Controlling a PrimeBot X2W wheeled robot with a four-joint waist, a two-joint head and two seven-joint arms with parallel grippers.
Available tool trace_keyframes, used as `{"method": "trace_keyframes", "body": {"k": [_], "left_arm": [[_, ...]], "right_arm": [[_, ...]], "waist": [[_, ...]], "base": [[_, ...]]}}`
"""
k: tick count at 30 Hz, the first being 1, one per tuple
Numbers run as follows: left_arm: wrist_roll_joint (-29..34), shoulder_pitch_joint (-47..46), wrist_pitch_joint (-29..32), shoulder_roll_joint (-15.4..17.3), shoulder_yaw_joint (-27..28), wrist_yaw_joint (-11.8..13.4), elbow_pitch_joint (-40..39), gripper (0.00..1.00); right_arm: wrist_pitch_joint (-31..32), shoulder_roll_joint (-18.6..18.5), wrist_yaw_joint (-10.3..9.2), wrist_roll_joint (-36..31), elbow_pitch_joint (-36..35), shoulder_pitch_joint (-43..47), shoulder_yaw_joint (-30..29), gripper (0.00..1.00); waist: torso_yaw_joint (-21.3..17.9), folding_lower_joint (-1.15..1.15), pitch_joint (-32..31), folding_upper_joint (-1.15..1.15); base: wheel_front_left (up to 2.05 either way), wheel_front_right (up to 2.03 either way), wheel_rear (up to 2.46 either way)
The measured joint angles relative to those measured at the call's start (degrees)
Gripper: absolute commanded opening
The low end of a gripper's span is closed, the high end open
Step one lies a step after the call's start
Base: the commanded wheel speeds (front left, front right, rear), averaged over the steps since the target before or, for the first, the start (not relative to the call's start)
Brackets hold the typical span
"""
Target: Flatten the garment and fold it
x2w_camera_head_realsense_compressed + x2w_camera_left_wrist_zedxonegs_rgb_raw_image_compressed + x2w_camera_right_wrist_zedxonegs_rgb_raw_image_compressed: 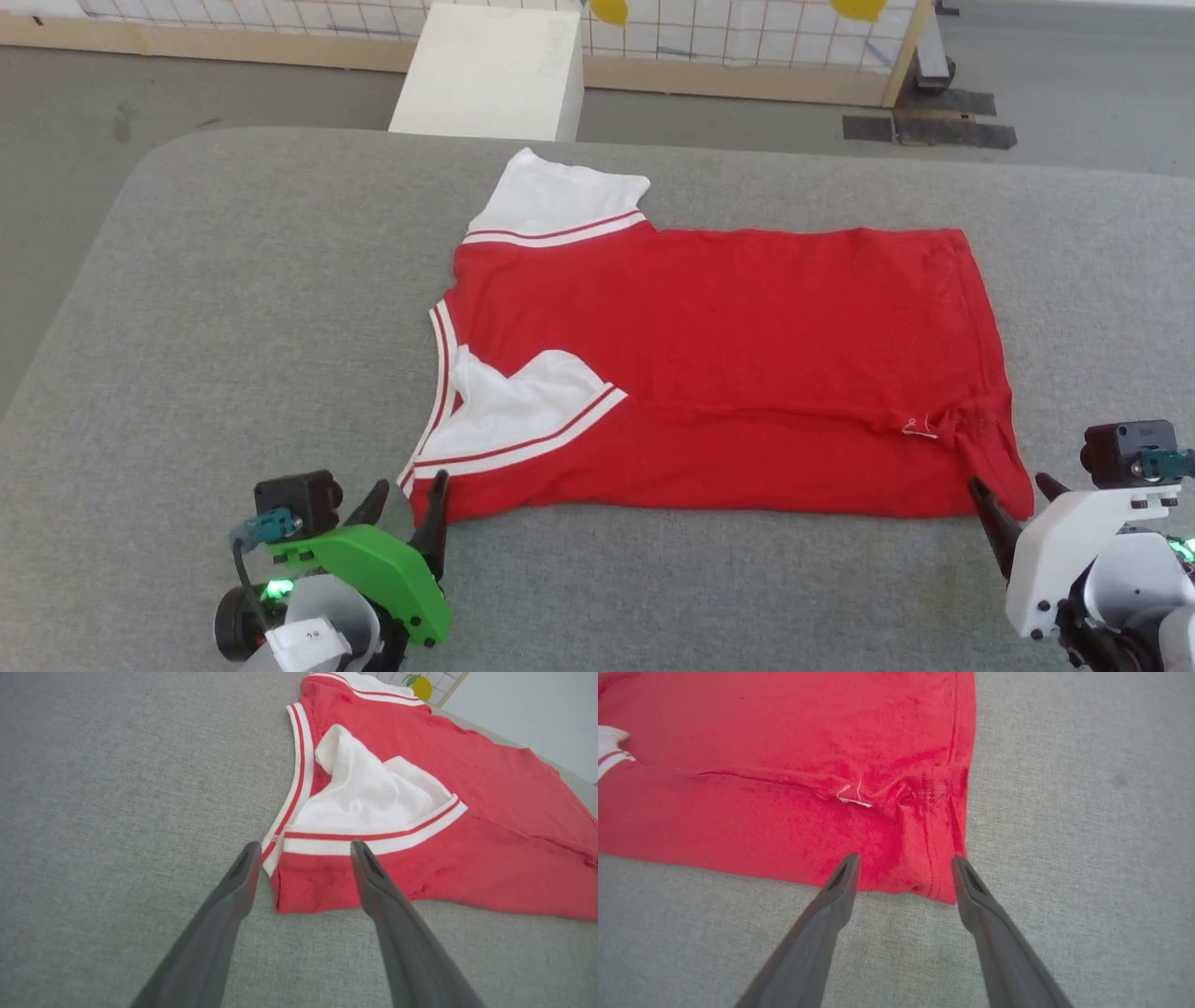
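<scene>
The garment (728, 355), a red T-shirt with white striped-trim sleeves, lies on the grey table (233, 327) with its near long edge folded over onto the body. One white sleeve (523, 411) rests on top of that fold; the other (555, 201) sticks out at the far side. My left gripper (408, 492) stands open just over the near collar-end corner (303, 886), jaws apart and holding nothing. At the near hem corner (924, 868), my right gripper (1018, 490) is open too, its fingers straddling the cloth's edge. A small white mark (852, 798) shows near the hem.
The padded table's rounded far edge (373, 135) has grey floor beyond it. A white box (490, 70) and a wood-framed grid panel (747, 42) stand behind. Bare tabletop lies left of the garment and along the near edge.
</scene>
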Motion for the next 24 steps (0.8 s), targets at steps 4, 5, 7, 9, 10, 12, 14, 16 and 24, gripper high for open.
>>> {"method": "trace_keyframes", "body": {"k": [4,5,7,9,10,12,14,16,24], "left_arm": [[0.10,0.35,3.48,1.69,-0.67,3.08,-1.32,1.00],[0.10,0.37,4.17,2.07,-0.68,3.54,-1.48,1.00],[0.10,0.35,5.46,2.40,-0.86,4.30,-1.36,1.00],[0.18,0.30,6.54,2.54,-1.26,5.17,-0.41,1.00],[0.25,0.23,6.69,2.55,-1.31,5.25,-0.03,1.00],[0.24,-0.21,7.21,2.54,-1.26,5.27,0.58,1.00],[0.24,-0.77,7.24,2.52,-1.30,5.20,1.35,1.00],[0.23,-1.54,7.44,2.43,-1.63,4.48,2.25,0.36],[0.22,-3.81,6.37,1.11,-2.38,0.78,5.59,0.00]], "right_arm": [[2.56,2.02,0.00,-1.04,-5.22,1.68,-0.62,1.00],[3.09,2.20,0.00,-1.33,-6.27,1.91,-0.69,1.00],[3.89,2.49,0.00,-1.44,-7.86,2.05,-1.04,1.00],[4.64,2.57,0.00,-1.85,-9.18,2.07,-1.37,1.00],[4.86,2.57,0.00,-1.92,-9.64,2.08,-1.43,1.00],[5.08,2.57,0.00,-2.08,-10.47,2.08,-1.62,1.00],[5.13,2.57,0.00,-2.08,-10.98,2.08,-1.74,1.00],[5.54,2.56,0.00,-2.10,-11.32,2.08,-1.90,1.00],[6.30,2.05,0.00,-3.43,-10.58,2.06,-4.04,1.00]], "waist": [[-0.64,0.00,1.10,0.00],[-0.86,0.00,1.43,0.00],[-1.25,0.00,2.11,0.00],[-1.69,0.00,2.96,0.00],[-1.87,0.00,3.31,0.00],[-2.32,0.00,4.23,0.00],[-2.69,0.00,5.04,0.00],[-3.03,0.00,5.92,0.00],[-3.03,0.00,6.12,0.00]], "base": [[0.00,0.00,0.00],[0.00,0.00,0.00],[0.00,0.00,0.00],[0.00,0.00,0.00],[0.00,0.00,0.00],[0.00,0.00,0.00],[0.00,0.00,0.00],[0.00,0.00,0.00],[0.00,0.00,0.00]]}}
